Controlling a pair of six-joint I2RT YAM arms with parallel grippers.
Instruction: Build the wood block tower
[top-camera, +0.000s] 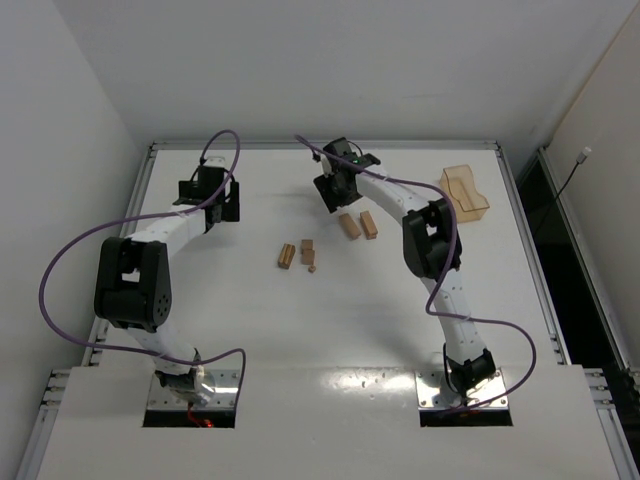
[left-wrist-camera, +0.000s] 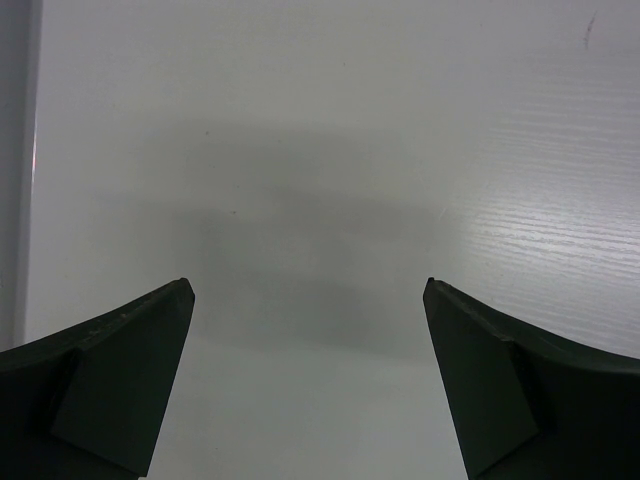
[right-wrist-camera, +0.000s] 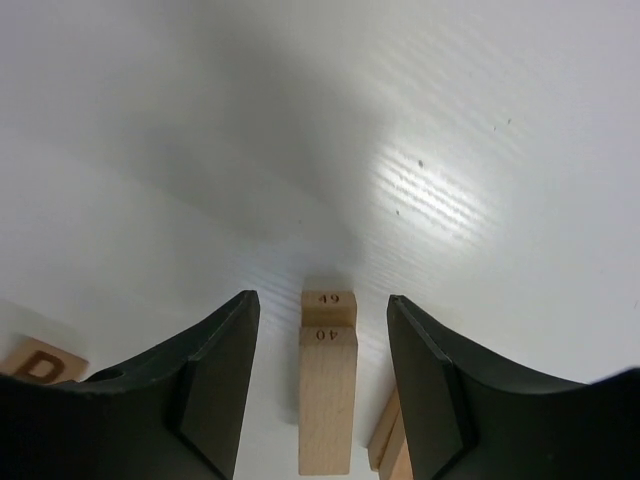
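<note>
Wood blocks (top-camera: 349, 226) lie loose near the middle of the white worktop (top-camera: 400, 330), in two groups. We note a pair of bars side by side, slightly toward the far edge, and a small cluster (top-camera: 297, 254) just nearer the near edge and leftward, with one tiny piece beside it. From above we cannot tell whether any bars are stacked. The right gripper (top-camera: 328, 195) sits at the far-left side of the pair, its arm stretched out from the near edge. In its wrist view the jaws are released: the dark fingers (right-wrist-camera: 215, 380) straddle a bar stamped 40 (right-wrist-camera: 328, 400), with a clear gap on either side and no contact. Just beyond that bar's end a second end face stamped 49 (right-wrist-camera: 328, 303) shows, set lower; we cannot tell whether one rests on the other. Another bar (right-wrist-camera: 388, 448) lies beside the right finger. The left gripper (top-camera: 225, 208) hangs toward the far-left corner, well apart from the blocks, its jaws spread wide over bare surface and grasping nothing. A translucent tan tray (top-camera: 465, 190) stands near the far-right corner.
</note>
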